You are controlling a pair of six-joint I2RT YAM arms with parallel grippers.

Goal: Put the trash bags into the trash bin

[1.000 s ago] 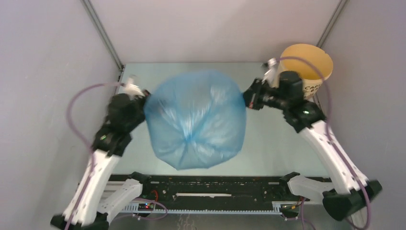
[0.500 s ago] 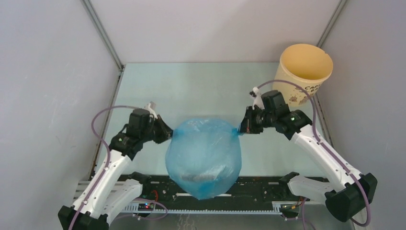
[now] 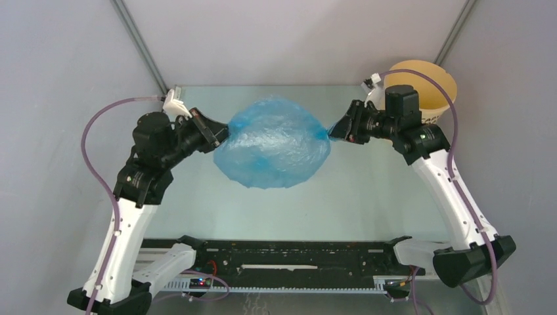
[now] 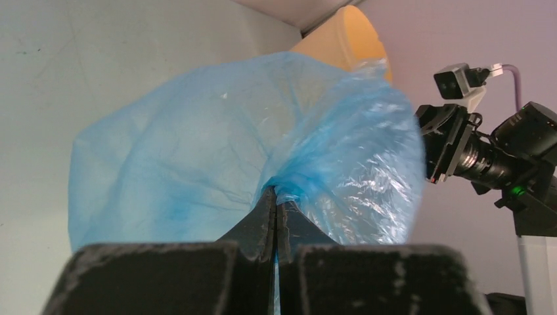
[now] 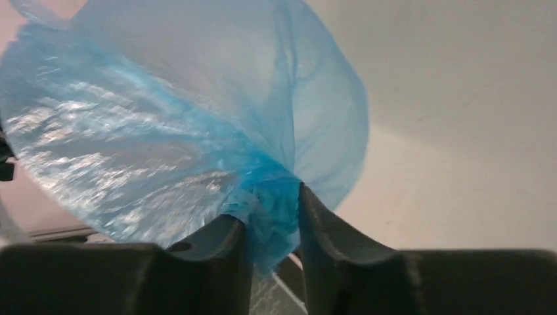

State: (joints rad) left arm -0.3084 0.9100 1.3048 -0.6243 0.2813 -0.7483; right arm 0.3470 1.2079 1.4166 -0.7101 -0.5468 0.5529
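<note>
The light-blue trash bag hangs billowed in the air over the middle of the table, stretched between my two grippers. My left gripper is shut on a pinch of the film at the bag's left edge. My right gripper is at the bag's right edge. Its jaws stand apart, with a bunched wad of film still lying between them. The pale yellow trash bin stands upright at the back right corner, just behind my right wrist. In the left wrist view its rim peeks over the bag.
Grey walls close in the table on the left, back and right. The dark rail with the arm bases runs along the near edge. Purple cables loop off both wrists.
Both arms have lifted and carried the bag from low by the near rail up and toward the back. The right gripper's jaws have parted around the film.
</note>
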